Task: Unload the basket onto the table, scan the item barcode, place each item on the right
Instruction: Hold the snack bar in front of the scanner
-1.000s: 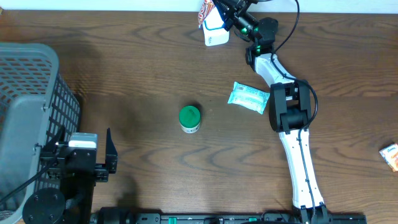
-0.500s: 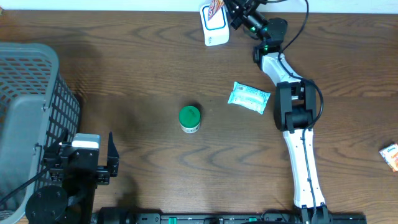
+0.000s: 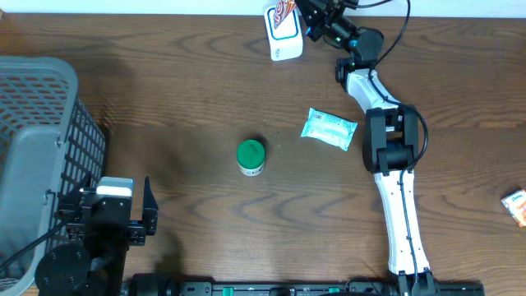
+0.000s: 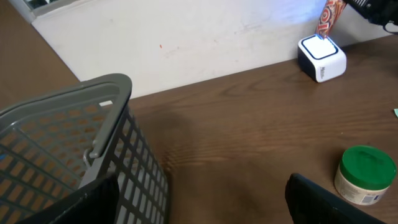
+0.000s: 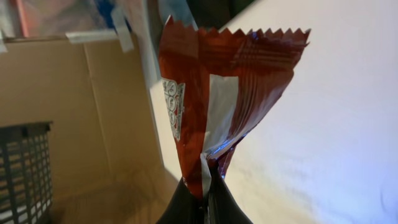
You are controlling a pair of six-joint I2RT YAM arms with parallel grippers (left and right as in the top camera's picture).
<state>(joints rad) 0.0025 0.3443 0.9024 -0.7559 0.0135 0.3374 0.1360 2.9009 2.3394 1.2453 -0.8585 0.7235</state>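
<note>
Right fingers [image 5: 184, 211] clamp red packet [image 5: 217, 93] above scanner [image 3: 285, 48] at worktop's [image 3: 205, 99] 12 o'clock; scan apparently underway, unconfirmed; left fingers [image 4: 323, 202] apart, idle.

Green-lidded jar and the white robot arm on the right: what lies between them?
A teal plastic packet lies flat between them, clearest in the overhead view.

Packet [image 5: 217, 106] is red and white, scanner [image 3: 285, 45] white with blue trim, jar [image 3: 251, 156] green-topped, pouch [image 3: 329, 128] teal, basket [image 3: 37, 107] grey, table [image 3: 189, 90] dark woodgrain.
</note>
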